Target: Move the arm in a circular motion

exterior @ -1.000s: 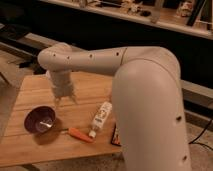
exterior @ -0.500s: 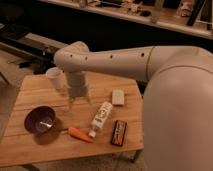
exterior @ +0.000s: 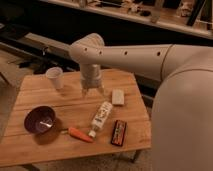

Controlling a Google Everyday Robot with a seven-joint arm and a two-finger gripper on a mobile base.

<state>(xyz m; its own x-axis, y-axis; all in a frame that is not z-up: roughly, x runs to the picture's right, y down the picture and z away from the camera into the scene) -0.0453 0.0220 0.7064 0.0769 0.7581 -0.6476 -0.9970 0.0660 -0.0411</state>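
I see the arm [exterior: 131, 52] reaching across the table [exterior: 70, 107], its tool [exterior: 92, 93] hanging over the far half, spread and empty (nothing to grasp here). I judge the arm bulky and rigid.

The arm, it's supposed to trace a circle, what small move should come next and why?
Probably sweep the hand sideways on a level arc: it hangs open and empty over the table, between the paper cup and the white block, so dropping risks contact.
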